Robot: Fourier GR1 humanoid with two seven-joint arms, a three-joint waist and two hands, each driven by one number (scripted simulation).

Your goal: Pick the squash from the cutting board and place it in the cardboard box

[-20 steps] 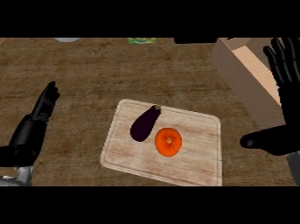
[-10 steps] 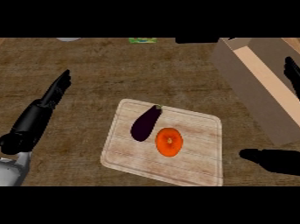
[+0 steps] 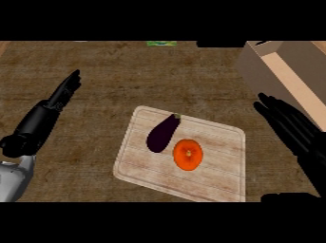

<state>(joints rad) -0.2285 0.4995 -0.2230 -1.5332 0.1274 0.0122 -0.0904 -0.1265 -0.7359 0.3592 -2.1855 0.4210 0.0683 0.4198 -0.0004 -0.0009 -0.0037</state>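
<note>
The right hand point(image 3: 299, 135) has shifted inward, fingers straight, toward the round orange squash point(image 3: 187, 154), stem up.

Both robot hands are matte black with long slim fingers, left robot hand point(image 3: 44, 117) and right robot hand point(image 3: 300, 137). Left forearm point(image 3: 4, 179) is light grey with small dark markings.

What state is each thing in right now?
Squash: lying on the cutting board, untouched.
Eggplant: lying on the board beside the squash.
Cutting board: flat on the counter.
Cardboard box: open.
Left hand: open, holding nothing.
Right hand: open, holding nothing.
</note>
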